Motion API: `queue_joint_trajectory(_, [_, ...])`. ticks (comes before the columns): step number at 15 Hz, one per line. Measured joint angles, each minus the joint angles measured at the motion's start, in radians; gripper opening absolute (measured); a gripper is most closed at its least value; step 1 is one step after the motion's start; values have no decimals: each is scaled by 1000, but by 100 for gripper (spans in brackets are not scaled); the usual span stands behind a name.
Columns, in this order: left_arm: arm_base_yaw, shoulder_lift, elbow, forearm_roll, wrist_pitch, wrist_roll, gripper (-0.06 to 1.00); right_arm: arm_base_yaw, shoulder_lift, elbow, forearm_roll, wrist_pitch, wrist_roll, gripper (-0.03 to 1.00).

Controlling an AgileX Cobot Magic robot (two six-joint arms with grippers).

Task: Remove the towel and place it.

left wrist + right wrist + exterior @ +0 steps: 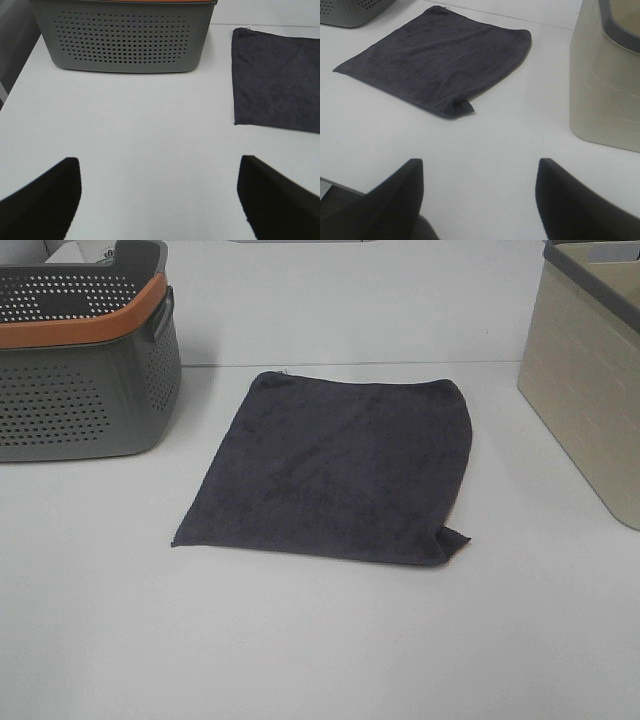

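White table [320, 650], matte, evenly lit, with a faint seam line running across it behind the towel; a pale wall or panel rises beyond that line. Surface looks clean and flat.

Towel [330, 475]: dark charcoal, spread flat on the table about mid-way between 2 containers, touching neither. 1 near corner, on the side toward the beige bin, is folded or bunched up slightly; the other edges lie flat.

Basket [80, 370]: grey, perforated, orange rim, standing on the table at the left side of the high view, near the towel's far left corner.

Bin [590, 390]: beige with a grey rim, at the right side, set apart from the towel.

Left gripper [159, 197]: jaws spread wide, nothing between them, over bare table with the basket ahead.

Right gripper [479, 197]: jaws also spread wide, holding nothing, over bare table near its front edge, short of the towel's folded corner.
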Motion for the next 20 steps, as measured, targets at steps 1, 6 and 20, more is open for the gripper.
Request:
queue_joint_trajectory(1, [0,0,0,0,0,0,79,0,0,0,0,0,0,64])
queue_joint_trajectory(6, [0,0,0,9,0,-26,79,-35,0,0,8,0,1,64])
queue_joint_trajectory(20, [0,0,0,9,0,-26,79,-102,0,0,12,0,1,64])
